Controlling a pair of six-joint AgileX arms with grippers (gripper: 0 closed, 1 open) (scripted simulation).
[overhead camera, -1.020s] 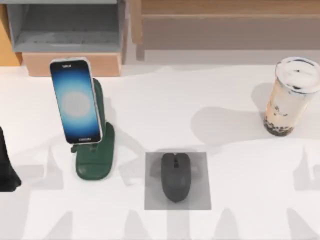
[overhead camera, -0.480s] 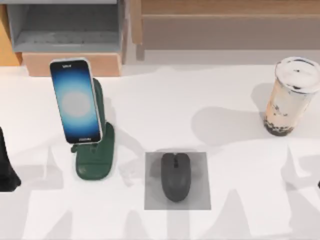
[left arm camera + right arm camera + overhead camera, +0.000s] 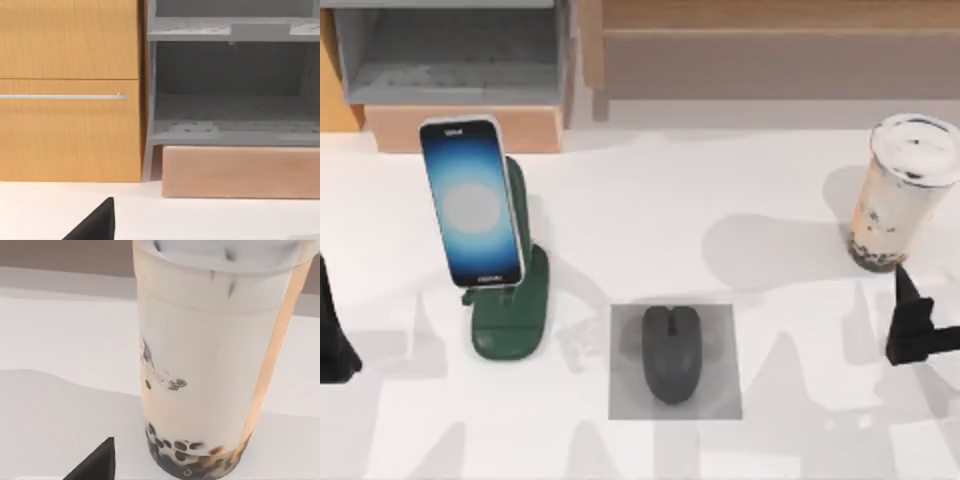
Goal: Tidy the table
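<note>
The table (image 3: pixel 650 210) is big, flat and white, and it takes up most of what I see from above. At its far edge stands a shelf unit (image 3: pixel 460 70) made of wood and grey boards, with open cubbies and a wooden drawer front.

The tallest loose thing is a bubble tea cup (image 3: pixel 902 195). It stands upright on the far right of the table, with dark pearls at the bottom and a clear lid on top. My right gripper (image 3: pixel 912 322) is on the right side too, just nearer than the cup and close beside it. So the cup lies straight ahead of that gripper, toward the far edge, and its long way goes up and down. My right arm is much nearer to it than my left arm. I think the cup is the next thing to pick up. I cannot tell if my right gripper is open or closed, and it holds nothing I can see.

On the left, a phone (image 3: pixel 470 203) with a glowing blue screen leans on a dark green stand (image 3: pixel 512 315). There is tiny writing on the phone, too small to read.

In the middle, near me, a dark mouse (image 3: pixel 670 352) lies on a small grey mat (image 3: pixel 622 390).

My left gripper (image 3: pixel 334 335) is parked at the left edge. The cup has a small dark mark on its side that I cannot read.
</note>
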